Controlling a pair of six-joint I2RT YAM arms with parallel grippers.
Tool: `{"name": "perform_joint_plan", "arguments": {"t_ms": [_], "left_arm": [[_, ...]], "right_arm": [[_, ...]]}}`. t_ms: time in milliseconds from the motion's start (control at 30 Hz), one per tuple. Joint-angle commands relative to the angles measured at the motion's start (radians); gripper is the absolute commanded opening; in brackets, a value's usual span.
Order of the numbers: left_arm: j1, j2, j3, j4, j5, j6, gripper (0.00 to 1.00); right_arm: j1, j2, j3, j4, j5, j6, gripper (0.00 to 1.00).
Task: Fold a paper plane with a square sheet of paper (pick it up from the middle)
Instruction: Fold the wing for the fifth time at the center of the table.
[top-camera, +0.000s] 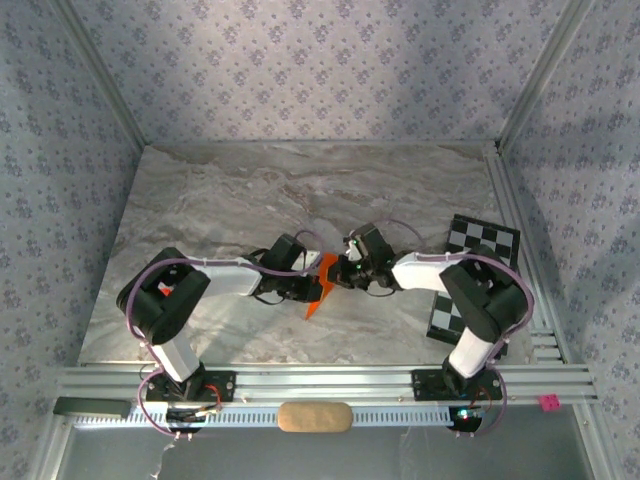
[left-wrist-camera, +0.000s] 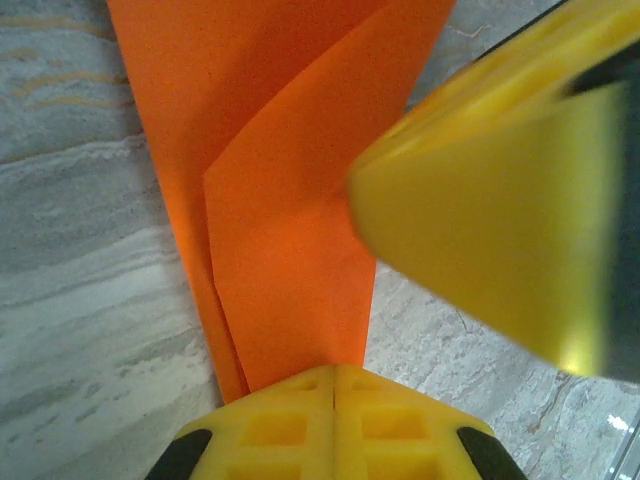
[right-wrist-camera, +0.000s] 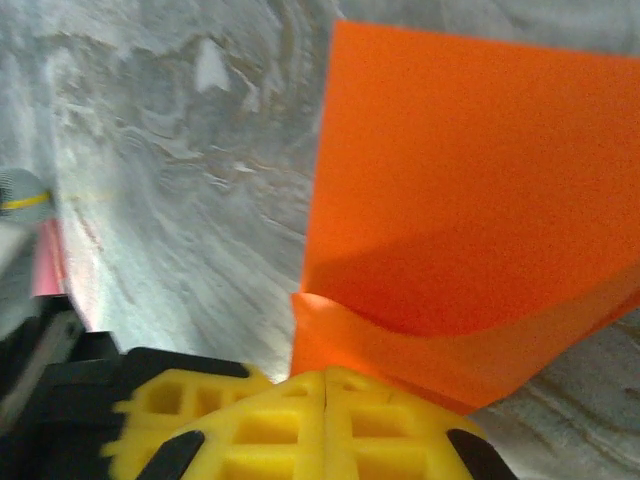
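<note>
Held by left gripper (left-wrist-camera: 335, 375) and right gripper (right-wrist-camera: 325, 378), both clamped shut: square sheet of paper (top-camera: 318, 295), left of checkerboard card (top-camera: 482, 243). Risked tearing if tugged apart.

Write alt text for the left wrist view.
The left tool, shut, pinches folded orange paper by its narrow end, marble table behind. The right tool looms blurred at right, overlapping the paper.

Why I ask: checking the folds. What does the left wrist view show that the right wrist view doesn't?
Left wrist view: two overlapping flaps of the orange paper with a slanted crease, and a blurred yellow finger close by. Right wrist view: one broad flat panel with a curled folded edge. Both: the left gripper or right gripper shut on the paper, marble table behind.
</note>
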Motion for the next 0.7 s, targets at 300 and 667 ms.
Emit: {"name": "perform_joint_plan", "arguments": {"t_ms": [300,667], "left_arm": [[0.023,0.04,-0.052,-0.159,-0.031,0.027,0.0],[0.027,0.05,-0.073,-0.14,-0.026,0.021,0.0]], "right_arm": [[-0.1,0.069,-0.004,0.046,0.055,-0.006,0.05],[-0.228,0.064,-0.005,-0.004,0.141,0.032,0.06]]}}
